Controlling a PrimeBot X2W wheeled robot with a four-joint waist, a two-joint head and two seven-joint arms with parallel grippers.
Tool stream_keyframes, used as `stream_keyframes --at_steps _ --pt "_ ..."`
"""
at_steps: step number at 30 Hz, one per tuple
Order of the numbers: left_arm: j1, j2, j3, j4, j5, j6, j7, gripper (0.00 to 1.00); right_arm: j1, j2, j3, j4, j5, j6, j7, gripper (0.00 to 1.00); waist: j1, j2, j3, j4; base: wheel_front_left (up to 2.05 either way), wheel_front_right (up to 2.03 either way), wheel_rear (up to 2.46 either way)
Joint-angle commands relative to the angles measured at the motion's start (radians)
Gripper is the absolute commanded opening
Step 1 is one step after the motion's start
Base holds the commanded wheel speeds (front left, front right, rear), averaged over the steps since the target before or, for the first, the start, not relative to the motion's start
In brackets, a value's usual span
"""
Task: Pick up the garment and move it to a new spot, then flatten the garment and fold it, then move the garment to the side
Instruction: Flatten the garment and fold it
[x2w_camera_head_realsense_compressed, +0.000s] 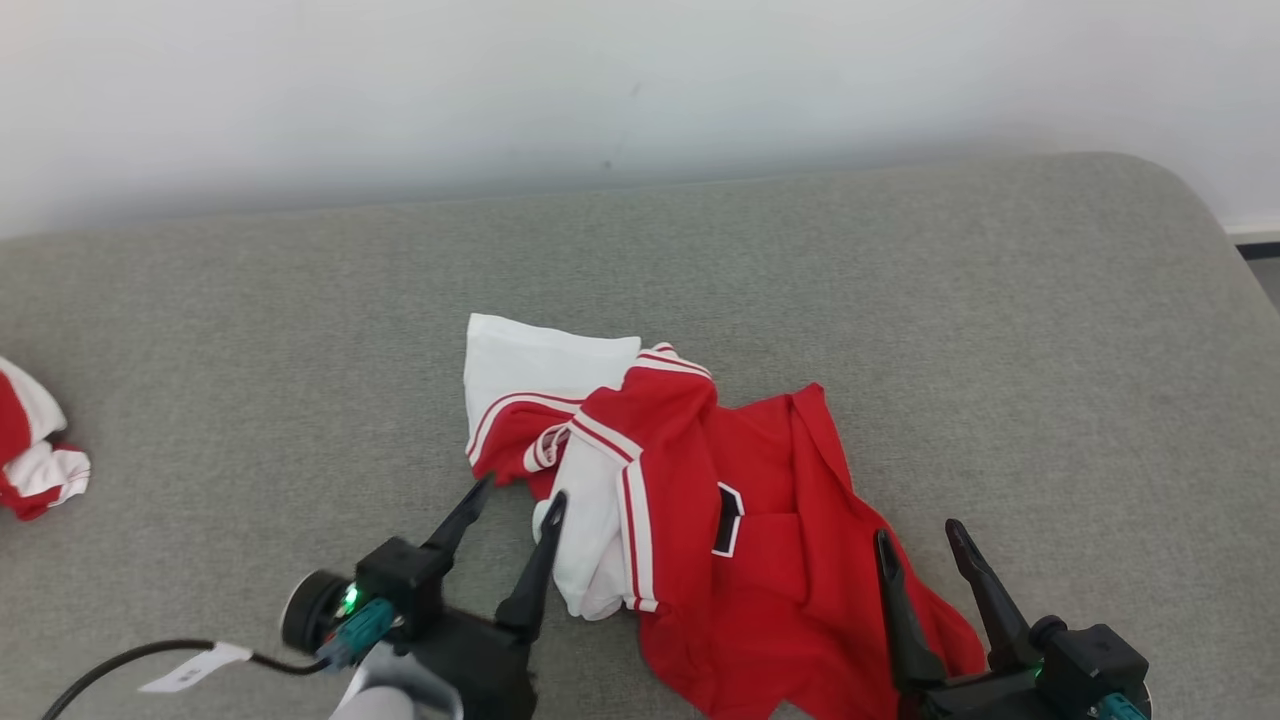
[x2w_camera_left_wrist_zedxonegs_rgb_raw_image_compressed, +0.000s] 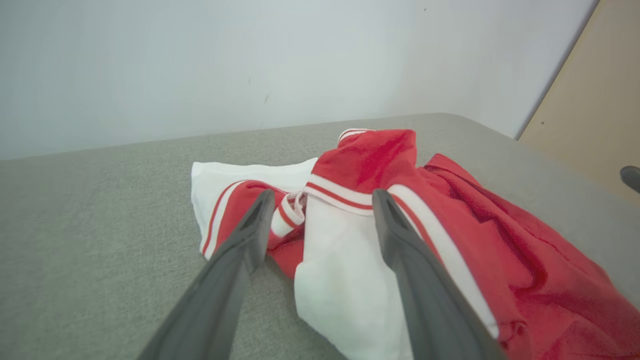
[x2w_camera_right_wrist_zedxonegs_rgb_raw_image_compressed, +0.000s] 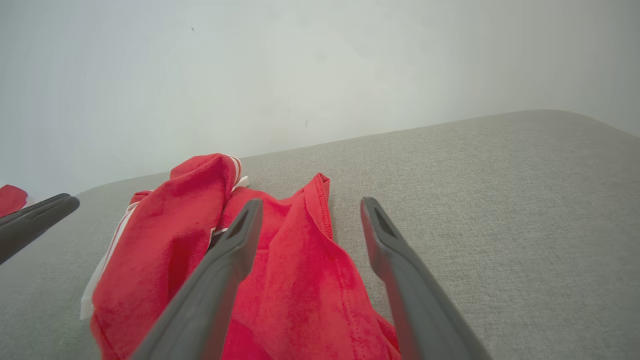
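Note:
The garment (x2w_camera_head_realsense_compressed: 760, 540) is a red and white jersey, crumpled in a heap on the grey cushion (x2w_camera_head_realsense_compressed: 300, 320), with a white panel at its far left and a small black patch in the middle. My left gripper (x2w_camera_head_realsense_compressed: 518, 494) stands open at the heap's near left edge, and nothing is held between its fingers. In the left wrist view the garment (x2w_camera_left_wrist_zedxonegs_rgb_raw_image_compressed: 360, 280) lies just under and past my left gripper (x2w_camera_left_wrist_zedxonegs_rgb_raw_image_compressed: 320, 197). My right gripper (x2w_camera_head_realsense_compressed: 916, 532) hovers open over the red fabric's near right corner. The right wrist view shows the garment (x2w_camera_right_wrist_zedxonegs_rgb_raw_image_compressed: 300, 280) below my right gripper (x2w_camera_right_wrist_zedxonegs_rgb_raw_image_compressed: 309, 206).
A second red and white cloth (x2w_camera_head_realsense_compressed: 30, 450) lies at the cushion's far left edge. A pale wall (x2w_camera_head_realsense_compressed: 600, 90) runs along the back. The cushion's rounded right corner (x2w_camera_head_realsense_compressed: 1200, 210) drops off to the floor. Bare grey cushion stretches behind and to the right of the garment.

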Motion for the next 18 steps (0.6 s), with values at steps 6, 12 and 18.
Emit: stream_keyframes --at_steps 6,12,18 --pt "0.057 0.018 0.009 0.024 -0.021 0.001 -0.003 1.00 -0.007 0.000 0.006 0.008 -0.008 0.001 -0.001 1.00 0.0000 0.0000 -0.003 0.013 0.00 0.00 0.00" --pt "0.047 0.008 -0.002 0.073 -0.030 -0.010 -0.003 1.00 -0.010 0.000 0.006 0.006 -0.015 0.001 -0.001 1.00 0.0000 0.0000 0.004 -0.015 0.00 0.00 0.00" --pt "-0.001 0.006 -0.014 0.153 -0.039 -0.023 0.009 1.00 -0.018 0.000 0.006 0.011 -0.011 0.001 -0.001 1.00 0.0000 0.0000 0.017 -0.051 0.00 0.00 0.00"
